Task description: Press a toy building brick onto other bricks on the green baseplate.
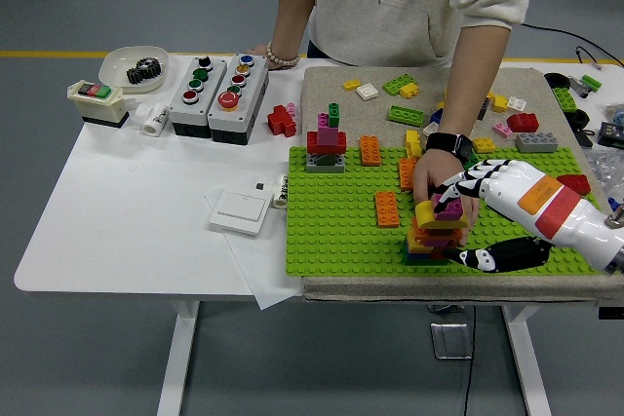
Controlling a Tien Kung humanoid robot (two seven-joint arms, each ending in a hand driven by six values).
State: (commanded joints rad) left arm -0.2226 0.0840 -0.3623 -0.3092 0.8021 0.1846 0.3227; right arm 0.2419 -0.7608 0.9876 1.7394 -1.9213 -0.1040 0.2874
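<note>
Near the front edge of the bench, my right hand (466, 223) comes in from the right with its thumb low beside the foot of a brick stack (436, 236) and its fingers (456, 185) curled over the top, resting on a magenta brick (448, 208) that sits on the stack's yellow upper layer. The stack stands on the green baseplate (336, 221), toward its front right part. Just behind my fingers a person's hand (432, 176), with a dark watch on the wrist, rests against the far side of the same stack. Farther back on the baseplate lie three orange bricks (387, 208) and a red and grey tower (327, 145). Loose bricks (405, 115) are scattered on the beige mat beyond, and button boxes (219, 86) stand toward the far left edge.
</note>
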